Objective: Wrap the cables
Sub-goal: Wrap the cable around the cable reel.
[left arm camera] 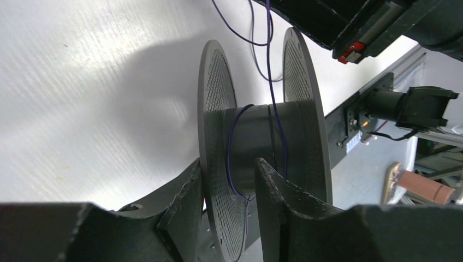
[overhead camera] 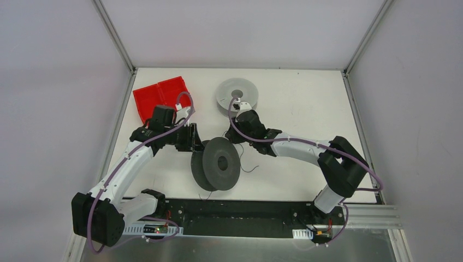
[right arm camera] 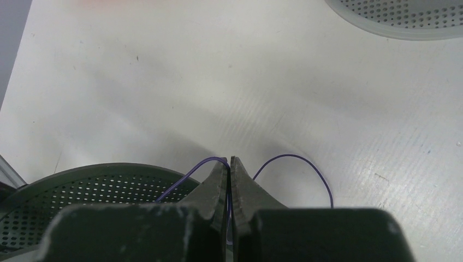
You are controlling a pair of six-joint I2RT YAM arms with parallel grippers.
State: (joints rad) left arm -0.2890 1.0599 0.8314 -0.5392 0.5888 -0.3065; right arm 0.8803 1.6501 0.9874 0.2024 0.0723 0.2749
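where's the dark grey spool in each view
top external: dark grey spool, centre of the picture, standing on edge
left wrist: fills the centre, both flanges and the hub seen edge-on
right wrist: bottom left corner, only a perforated flange
shared landmark: the thin purple cable leading off the spool

In the right wrist view, the cable (right arm camera: 292, 155) is disappearing between the pinched tips of the right gripper (right arm camera: 230, 160), so I'm not seeing where it runs beneath them. The pale spool (right arm camera: 398, 19) is being cut off at 1 o'clock and the dark spool (right arm camera: 93, 191) at 8 o'clock. In the left wrist view, the left gripper (left arm camera: 228, 164) is covering the dark spool's lower rim, and the cable is leaving the frame at 12 o'clock. From overhead, the cable is looking too thin for me to trace.
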